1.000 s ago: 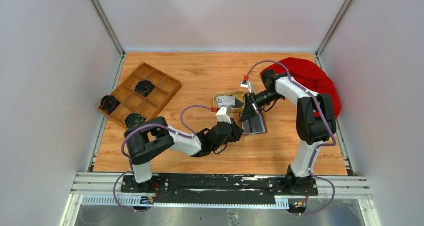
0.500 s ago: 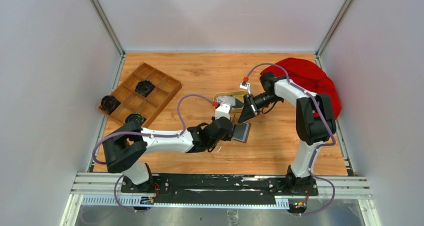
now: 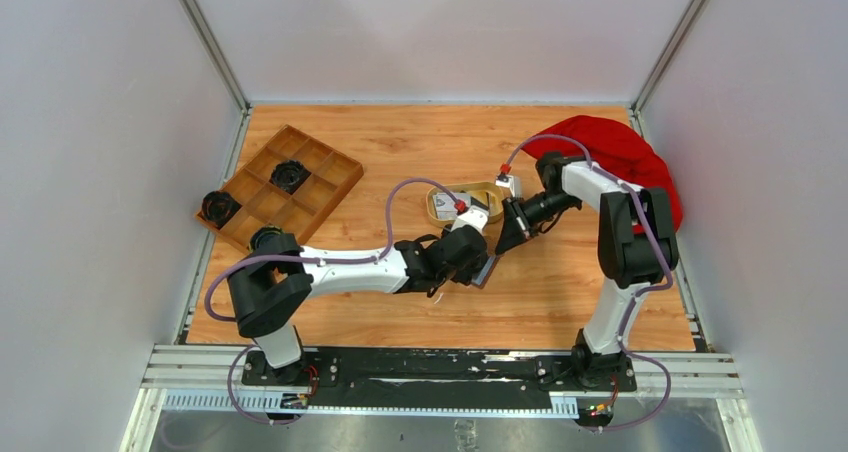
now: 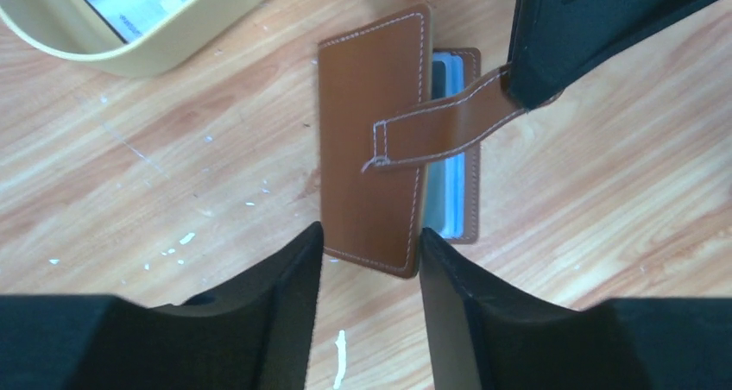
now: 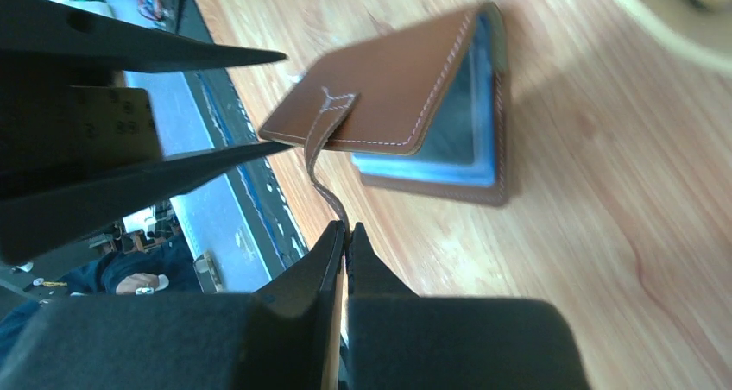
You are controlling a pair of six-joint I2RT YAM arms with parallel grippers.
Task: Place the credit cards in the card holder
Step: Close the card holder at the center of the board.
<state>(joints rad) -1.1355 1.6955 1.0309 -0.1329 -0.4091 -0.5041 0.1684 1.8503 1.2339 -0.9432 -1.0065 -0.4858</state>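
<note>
Opening step, by the looks — the card holder (image 4: 371, 148) is lying on the counter (image 4: 604, 191) beside the dish (image 4: 129, 58), its strap (image 4: 440, 127) pinched tight in the right claw (image 5: 347, 228). The left claw (image 4: 369, 235) is spread around its near edge, nothing gripped. Next it likely needs pinning open — gently.

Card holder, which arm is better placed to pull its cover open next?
Right. The right tool is shut on the strap of the card holder, whose cover is partly raised; the left tool is open, straddling the cover's edge.
</note>
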